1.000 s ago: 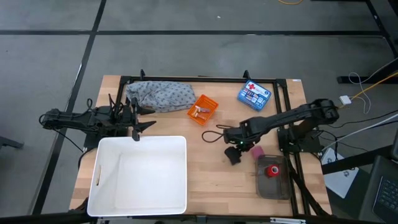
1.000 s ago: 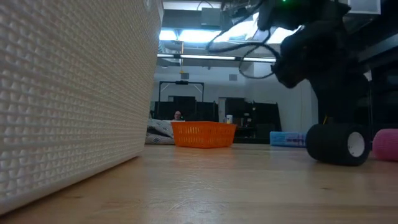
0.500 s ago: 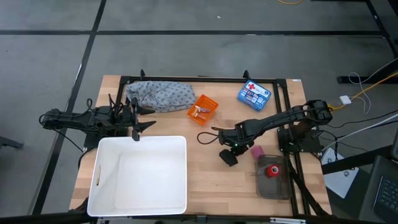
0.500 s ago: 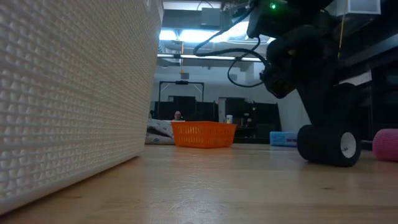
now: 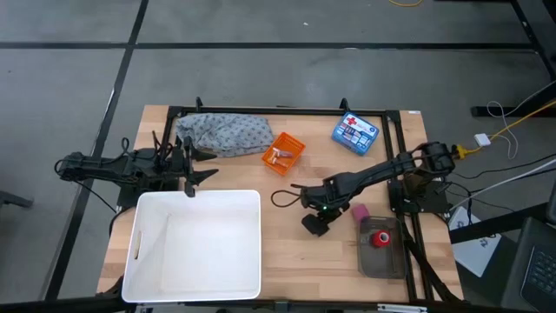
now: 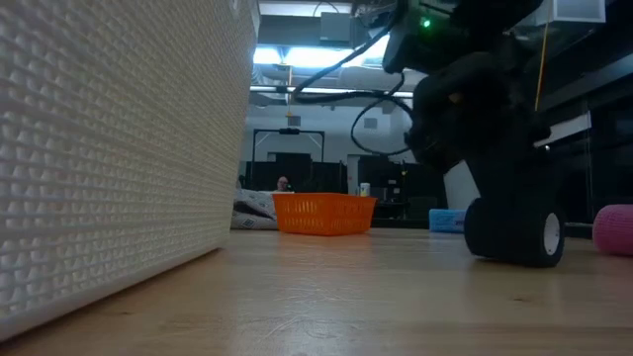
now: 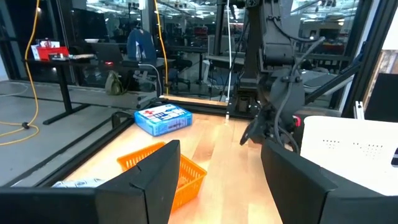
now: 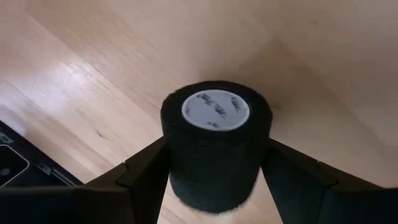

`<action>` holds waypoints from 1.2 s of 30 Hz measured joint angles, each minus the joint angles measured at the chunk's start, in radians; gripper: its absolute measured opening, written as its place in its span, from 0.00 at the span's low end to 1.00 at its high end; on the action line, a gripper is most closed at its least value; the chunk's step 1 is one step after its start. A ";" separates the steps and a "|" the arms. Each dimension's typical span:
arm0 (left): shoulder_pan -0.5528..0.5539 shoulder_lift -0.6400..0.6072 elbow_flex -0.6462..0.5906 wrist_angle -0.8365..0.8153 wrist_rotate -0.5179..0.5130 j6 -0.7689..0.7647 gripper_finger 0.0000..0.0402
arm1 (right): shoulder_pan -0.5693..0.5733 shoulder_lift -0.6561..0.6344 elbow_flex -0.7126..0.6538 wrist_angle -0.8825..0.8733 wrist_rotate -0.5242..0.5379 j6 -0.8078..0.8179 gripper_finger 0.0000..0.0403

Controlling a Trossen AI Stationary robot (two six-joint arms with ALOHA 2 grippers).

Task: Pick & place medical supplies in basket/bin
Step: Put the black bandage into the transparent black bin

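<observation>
On the wooden tabletop (image 5: 287, 252) our right pincer (image 5: 314, 223), pinching the black fabric roll (image 8: 216, 140), has slid toward the white tub (image 5: 195, 243); bare wood between; left pincer (image 5: 193, 163) spread.

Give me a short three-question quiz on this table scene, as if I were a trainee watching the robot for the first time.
1. True or false: the right gripper has its fingers on either side of the black roll.
2. Which lies nearest the orange basket? A) the blue box B) the grey cloth C) the pink roll
3. Fill in: the red roll sits in a clear ____.

Key:
1. True.
2. B, the grey cloth.
3. Tray.

The left gripper waits beside the white tub.
</observation>
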 joint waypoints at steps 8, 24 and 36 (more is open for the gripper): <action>0.000 0.000 0.000 -0.002 0.000 -0.002 0.55 | 0.001 0.027 0.000 0.035 -0.012 -0.034 0.59; 0.000 0.000 0.000 -0.006 0.000 -0.003 0.55 | 0.062 -0.039 0.303 -0.107 0.247 -0.127 0.47; 0.000 -0.001 0.000 -0.017 0.000 -0.008 0.55 | 0.422 -0.168 0.462 -0.575 0.806 0.338 0.47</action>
